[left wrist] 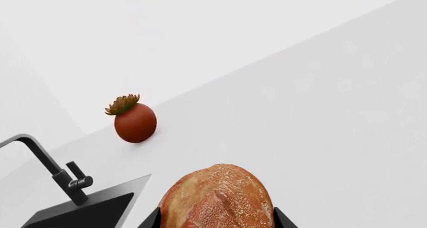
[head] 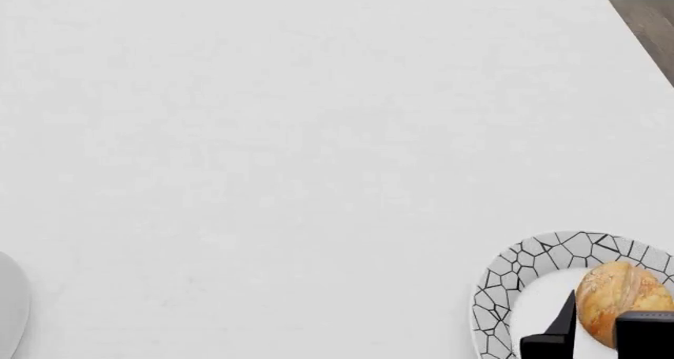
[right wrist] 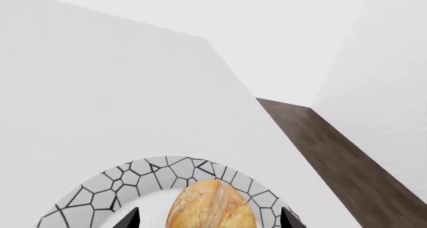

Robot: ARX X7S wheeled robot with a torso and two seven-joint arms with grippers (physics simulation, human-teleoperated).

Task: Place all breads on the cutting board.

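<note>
The dark reddish-brown roll (left wrist: 217, 195) sits between the two black fingers of my left gripper (left wrist: 217, 222), which press on both of its sides. It is held over the white counter; this gripper is out of the head view. The paler golden-tan roll (head: 621, 300) lies on the white plate with the black cracked-mosaic rim (head: 506, 288). My right gripper (head: 595, 339) is open and straddles this roll with a gap on each side. The right wrist view also shows the roll (right wrist: 210, 205), the plate (right wrist: 133, 180) and the gripper (right wrist: 210, 222). The cutting board is out of view.
A red-brown round pot with a small succulent (left wrist: 135, 120) stands by the wall. A black faucet (left wrist: 60, 173) and black sink (left wrist: 87, 213) are beside the left gripper. A plain white plate's edge (head: 9, 312) shows at the left. Dark wood floor (right wrist: 333, 153) lies beyond the counter's right edge.
</note>
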